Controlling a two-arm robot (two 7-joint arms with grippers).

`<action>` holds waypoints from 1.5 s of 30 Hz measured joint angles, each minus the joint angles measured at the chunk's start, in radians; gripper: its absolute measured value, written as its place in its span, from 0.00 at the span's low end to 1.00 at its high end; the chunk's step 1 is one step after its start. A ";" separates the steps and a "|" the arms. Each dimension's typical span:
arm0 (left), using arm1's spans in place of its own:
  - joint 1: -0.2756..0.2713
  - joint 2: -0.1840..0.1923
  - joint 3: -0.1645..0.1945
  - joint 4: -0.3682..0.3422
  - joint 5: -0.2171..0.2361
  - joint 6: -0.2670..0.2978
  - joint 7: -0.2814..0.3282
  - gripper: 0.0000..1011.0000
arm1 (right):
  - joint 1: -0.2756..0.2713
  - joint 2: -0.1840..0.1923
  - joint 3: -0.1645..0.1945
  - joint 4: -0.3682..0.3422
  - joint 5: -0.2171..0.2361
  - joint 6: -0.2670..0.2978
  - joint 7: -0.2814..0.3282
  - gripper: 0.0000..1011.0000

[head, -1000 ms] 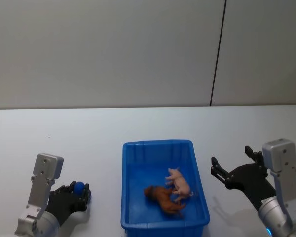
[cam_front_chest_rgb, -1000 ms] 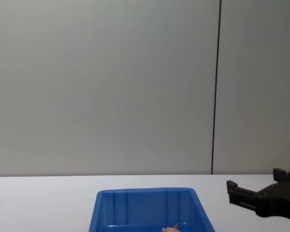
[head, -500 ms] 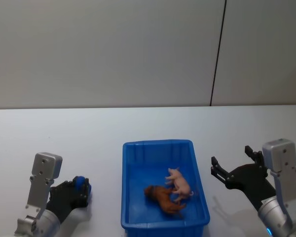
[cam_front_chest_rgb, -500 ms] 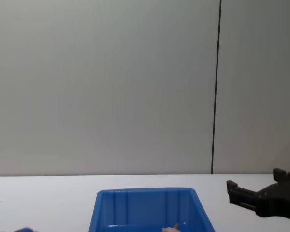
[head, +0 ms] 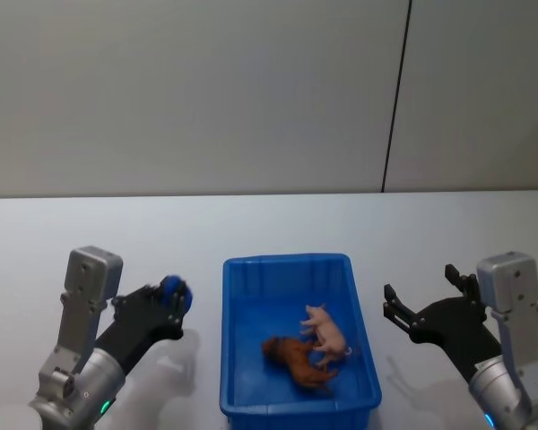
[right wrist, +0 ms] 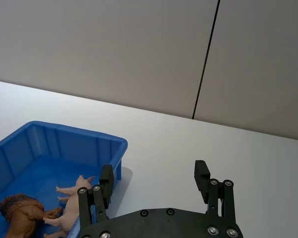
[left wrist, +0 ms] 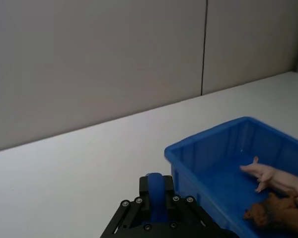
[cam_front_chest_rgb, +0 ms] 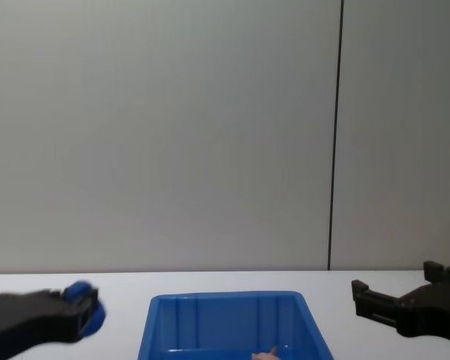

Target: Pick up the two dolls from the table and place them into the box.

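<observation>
While the white worktop [head: 269, 224] runs wide and bare beneath a grey panelled wall [head: 188, 90] with one dark vertical seam [head: 396, 94], the blue box [head: 287, 269] sits at its near middle, long side pointing away from the robot. Both dolls lie inside it, toward the near right part of the floor. The pale pink doll [head: 328, 333] lies on its side, and the reddish-brown doll [head: 298, 358] lies just nearer and to its left, the two touching where their legs cross. In the right wrist view the pink doll [right wrist: 75, 208] and the brown one [right wrist: 25, 212] show the same pairing against the ribbed blue wall.

To the left of the box, apart from its rim, the left hand [head: 166, 305] hangs above the worktop, casting a shadow on it. Its black fingers are drawn together around a small blue piece [left wrist: 156, 196] between the tips; whether that piece belongs to the hand or is something held, I cannot tell.

To the right of the box, also clear of the rim, the right hand [head: 421, 309] is spread wide with nothing between its fingers [right wrist: 201, 171], pointing forward over bare worktop.
</observation>
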 joint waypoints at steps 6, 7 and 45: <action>-0.019 -0.008 -0.001 -0.013 0.006 -0.037 -0.071 0.13 | 0.000 0.000 0.000 0.000 0.000 0.000 0.000 0.99; -0.025 -0.011 -0.001 -0.015 0.006 -0.045 -0.090 0.13 | 0.000 0.000 0.000 0.000 0.000 0.000 0.000 0.99; -0.156 -0.090 0.035 0.043 -0.026 -0.035 -0.537 0.75 | 0.000 0.000 0.000 0.000 0.000 0.000 0.000 0.99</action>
